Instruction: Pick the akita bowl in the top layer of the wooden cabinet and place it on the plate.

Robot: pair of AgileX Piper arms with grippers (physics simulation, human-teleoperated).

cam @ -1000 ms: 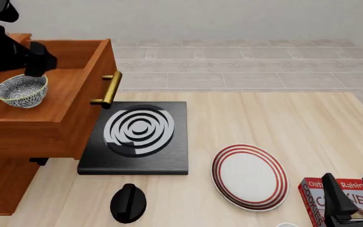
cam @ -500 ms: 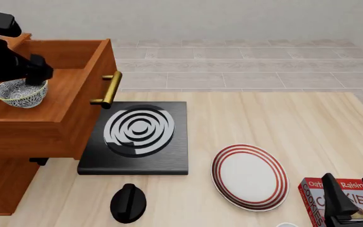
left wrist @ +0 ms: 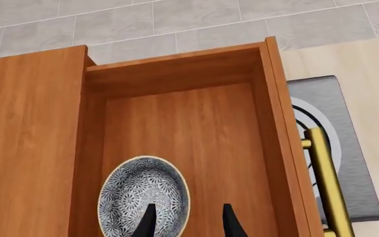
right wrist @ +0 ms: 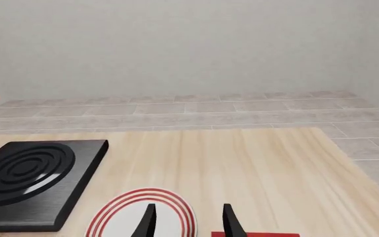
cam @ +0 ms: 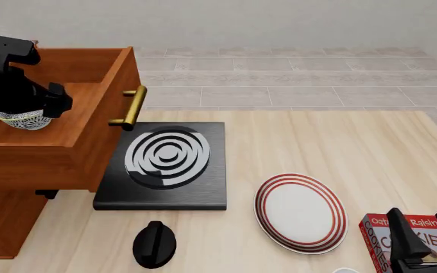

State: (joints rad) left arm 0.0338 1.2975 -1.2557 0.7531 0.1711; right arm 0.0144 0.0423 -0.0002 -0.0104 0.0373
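So the akita bowl [left wrist: 143, 200] sits in the open top layer [left wrist: 196, 133] of the wooden cabinet [cam: 21, 187], far left. The left tool [left wrist: 186, 223] hangs right over it, open, one finger inside the bowl's rim and one outside, holding nothing. The plate [cam: 300, 212] is well off to the right. The red box [cam: 412, 236] reads "Raisin".

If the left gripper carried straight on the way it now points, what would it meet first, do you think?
Most likely the akita bowl: one fingertip of the open left gripper sits over its white inside, the other over the top layer's floor. Depth is unclear.
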